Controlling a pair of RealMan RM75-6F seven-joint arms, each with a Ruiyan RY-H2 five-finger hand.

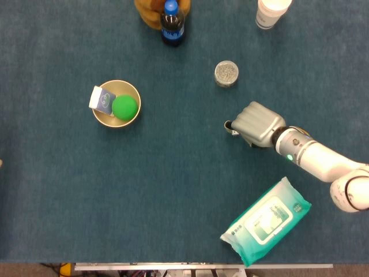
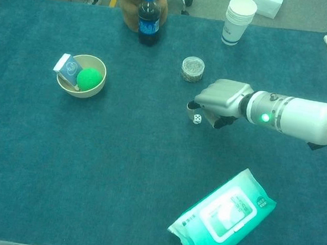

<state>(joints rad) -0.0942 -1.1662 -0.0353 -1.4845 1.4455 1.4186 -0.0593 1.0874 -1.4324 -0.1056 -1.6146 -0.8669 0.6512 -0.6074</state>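
Observation:
My right hand (image 1: 258,123) (image 2: 221,98) reaches in from the right, its fingers curled down around a small white die (image 2: 197,119) on the blue cloth. The die sits between the thumb and the other fingertips (image 2: 215,121), and in the head view only a sliver of it (image 1: 234,132) shows under the hand. One finger drags the die at table level, with a gap to the other fingers. Neither view shows my left hand.
A small round jar (image 1: 226,73) (image 2: 192,68) stands just beyond the hand. A tan bowl (image 1: 132,119) (image 2: 102,66) at the left holds a green ball (image 1: 124,107) and a small box (image 1: 102,99). A cola bottle (image 1: 172,24), stacked paper cups (image 2: 237,19) and a wipes pack (image 1: 266,220) (image 2: 221,217) lie around.

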